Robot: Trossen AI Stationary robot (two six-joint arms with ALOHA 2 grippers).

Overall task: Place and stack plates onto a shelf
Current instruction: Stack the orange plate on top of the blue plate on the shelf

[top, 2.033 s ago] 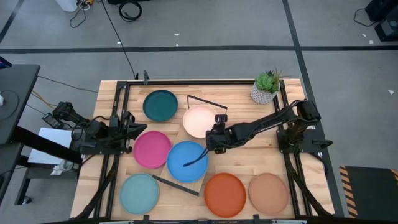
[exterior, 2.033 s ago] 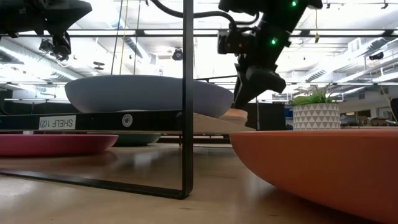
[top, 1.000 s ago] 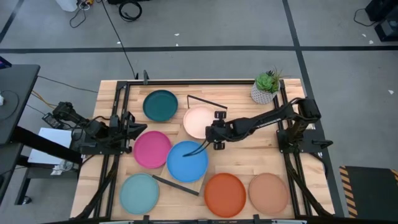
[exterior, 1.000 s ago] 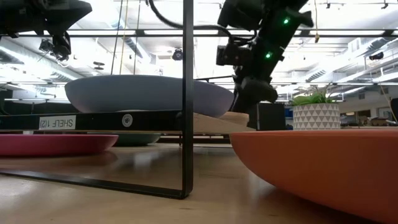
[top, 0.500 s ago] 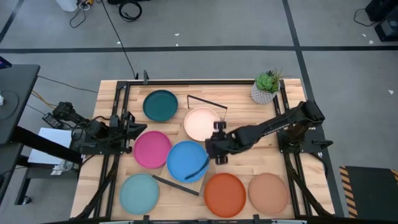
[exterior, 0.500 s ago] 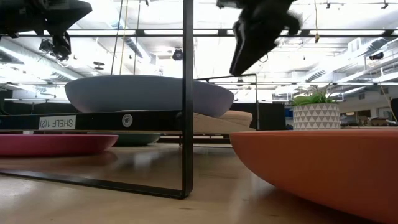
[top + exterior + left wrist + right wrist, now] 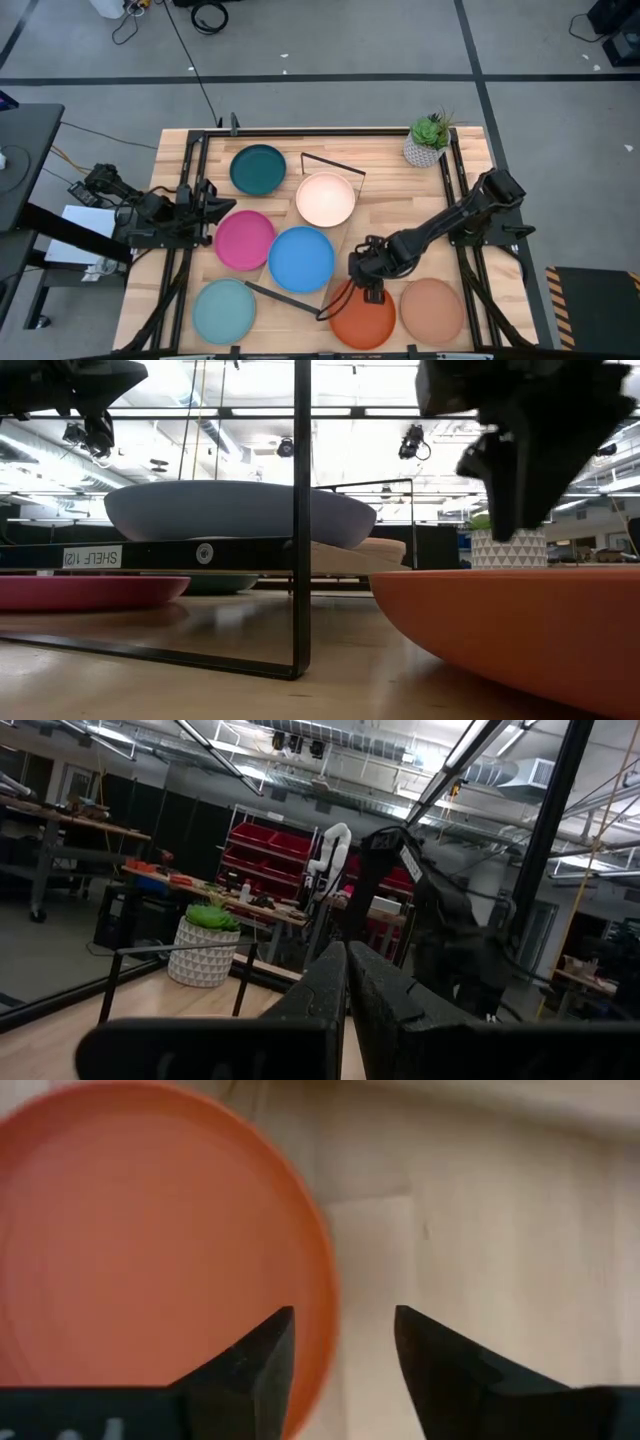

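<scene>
Plates are the job: the round shallow matte orange plate point(image 7: 361, 312) at the table's near edge is judged the current pick. The right gripper point(image 7: 370, 283) hangs just over that plate's far rim; in the right wrist view its fingers point(image 7: 254, 1361) are spread, nothing is held, and the orange rim point(image 7: 318, 1280) sits under the gap.

Judgement for a clean grasp: one finger should be brought inside the rim and one outside, the closure made square on the edge, and the plate lifted level so it is not dragged into the round tan-brown plate point(image 7: 432, 310) just beside it. The black wire frame point(image 7: 283, 298) lying near the orange plate's left side should be cleared on the way up.

Count, near to far:
- Near row: 3 plates, namely the light blue round plate point(image 7: 224, 310), orange and tan-brown.
- Middle: 2 plates. The magenta round plate point(image 7: 244, 240) is on the table; the blue round plate point(image 7: 301, 259) is on the light wood plank shelf point(image 7: 345, 232).
- Far: 2 plates. The cream round plate point(image 7: 325, 199) is on the shelf's far end; the dark teal round plate point(image 7: 257, 169) is on the table.
- Total 7 plates seen; a grey one is not made out.
- 1 shelf; nothing is stacked yet.
- 1 small potted plant point(image 7: 429, 141) at the far right corner.

The left gripper point(image 7: 214, 206) is parked at the left edge, beside the magenta plate, fingers point(image 7: 400, 1012) closed together and empty.
</scene>
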